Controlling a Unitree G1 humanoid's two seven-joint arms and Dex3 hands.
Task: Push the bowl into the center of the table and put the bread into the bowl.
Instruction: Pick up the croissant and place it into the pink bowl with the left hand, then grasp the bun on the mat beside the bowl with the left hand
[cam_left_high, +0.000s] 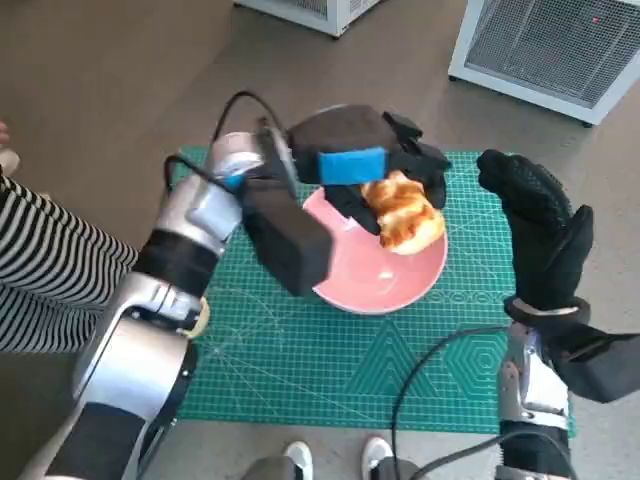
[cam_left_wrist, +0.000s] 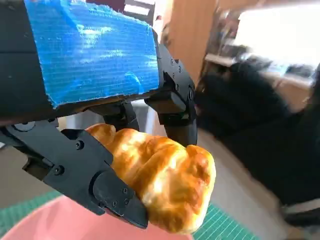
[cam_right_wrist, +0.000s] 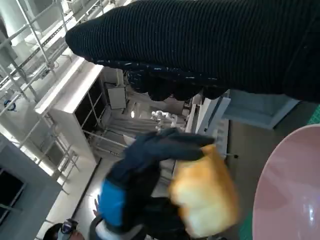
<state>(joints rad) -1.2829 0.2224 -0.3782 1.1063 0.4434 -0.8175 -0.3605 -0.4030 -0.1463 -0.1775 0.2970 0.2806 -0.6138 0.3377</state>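
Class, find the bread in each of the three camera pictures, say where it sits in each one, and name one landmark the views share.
Head view: the bread is right of centre, held by the left robot hand above the pink bowl.
Left wrist view: the bread fills the lower centre, between black fingers.
Right wrist view: the bread is low centre, blurred.
Shared landmark: the pink bowl's rim, beside the bread in all three.

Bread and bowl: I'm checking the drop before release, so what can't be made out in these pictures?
- Head view: the far rim of the bowl is hidden behind the left hand and the bread.
- Left wrist view: the bowl is cut off by the edge; the background is blurred.
- Right wrist view: the bread is blurred; the right hand hardly shows its fingers.
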